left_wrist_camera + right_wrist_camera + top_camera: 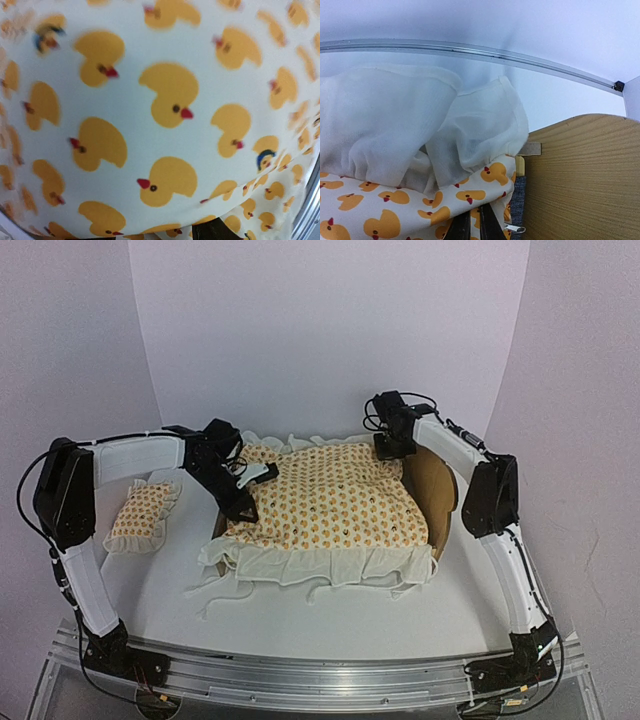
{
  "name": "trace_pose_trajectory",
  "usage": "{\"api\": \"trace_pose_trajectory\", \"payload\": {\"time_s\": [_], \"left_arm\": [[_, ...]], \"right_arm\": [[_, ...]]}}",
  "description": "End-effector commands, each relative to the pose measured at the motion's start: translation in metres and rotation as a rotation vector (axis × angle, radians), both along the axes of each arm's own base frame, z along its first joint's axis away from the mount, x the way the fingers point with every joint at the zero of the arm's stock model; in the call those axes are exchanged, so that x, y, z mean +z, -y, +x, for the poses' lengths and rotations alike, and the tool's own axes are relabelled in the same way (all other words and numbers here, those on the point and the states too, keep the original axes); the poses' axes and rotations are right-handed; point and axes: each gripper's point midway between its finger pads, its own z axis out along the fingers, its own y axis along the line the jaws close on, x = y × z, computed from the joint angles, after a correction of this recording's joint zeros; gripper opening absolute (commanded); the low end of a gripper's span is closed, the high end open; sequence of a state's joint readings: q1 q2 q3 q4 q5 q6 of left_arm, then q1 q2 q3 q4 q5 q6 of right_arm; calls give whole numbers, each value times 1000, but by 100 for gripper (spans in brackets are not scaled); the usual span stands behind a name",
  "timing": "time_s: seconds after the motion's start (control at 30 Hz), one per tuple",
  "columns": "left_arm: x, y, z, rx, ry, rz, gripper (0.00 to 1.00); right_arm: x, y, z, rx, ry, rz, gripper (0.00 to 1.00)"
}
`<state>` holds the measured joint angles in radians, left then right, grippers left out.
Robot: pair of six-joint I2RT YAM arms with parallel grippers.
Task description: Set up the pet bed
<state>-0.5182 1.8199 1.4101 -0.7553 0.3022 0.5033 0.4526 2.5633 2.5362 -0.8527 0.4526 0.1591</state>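
– Okay, quick: how does the pet bed (432,502) look?
– Light-wood frame. The rounded headboard (580,175) stands at its 3 o'clock end, grain clear in the right wrist view. Cream bedding (330,500) with yellow ducks, red beaks. Sheer white ruffle (330,565) round the edges.
– What's in the frame?
– Bedding only, spread over it and hiding nearly all the wood. The ruffle spills over the 6 o'clock side onto the worktop (450,610) and is bunched up along the 12 o'clock side. A matching pillow (140,515) lies outside the frame, flat on the worktop at the bed's 9 o'clock, apart from it.
– Right hand?
– The right hand (392,448) is at the bed's 1 o'clock corner, just beside the headboard. It's clenched on the bedding's edge, with duck fabric lying over the tips.
– Left hand?
– The left hand (243,508) points down onto the bedding at the 9 o'clock side. Its own camera shows mostly blurred duck print, but it's open, not clenched.
– Where's the bed overall?
– Middle of the worktop, between both hands.
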Motion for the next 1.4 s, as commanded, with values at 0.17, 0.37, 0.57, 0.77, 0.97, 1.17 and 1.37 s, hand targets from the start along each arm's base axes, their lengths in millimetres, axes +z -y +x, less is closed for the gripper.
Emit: {"api": "trace_pose_trajectory", "payload": {"time_s": [0.17,0.37,0.57,0.77,0.97,1.17,1.37], "left_arm": [[175,-72,120,327,220,-323,87],[134,-201,152,637,311,-73,100],[32,-324,137,874,229,234,99],[-59,-345,116,845,87,397,90],[-86,-333,113,834,1,342,15],[-5,-283,126,671,87,66,0],[114,-152,73,-93,380,36,0]], "right_arm": [[180,-48,-15,186,338,166,42],[235,-84,-50,332,417,245,69],[253,-128,-93,469,428,259,71],[249,-160,-122,561,405,259,71],[250,-163,-136,571,386,288,71],[259,-176,-157,620,354,388,70],[280,-203,-186,773,324,535,70]]}}
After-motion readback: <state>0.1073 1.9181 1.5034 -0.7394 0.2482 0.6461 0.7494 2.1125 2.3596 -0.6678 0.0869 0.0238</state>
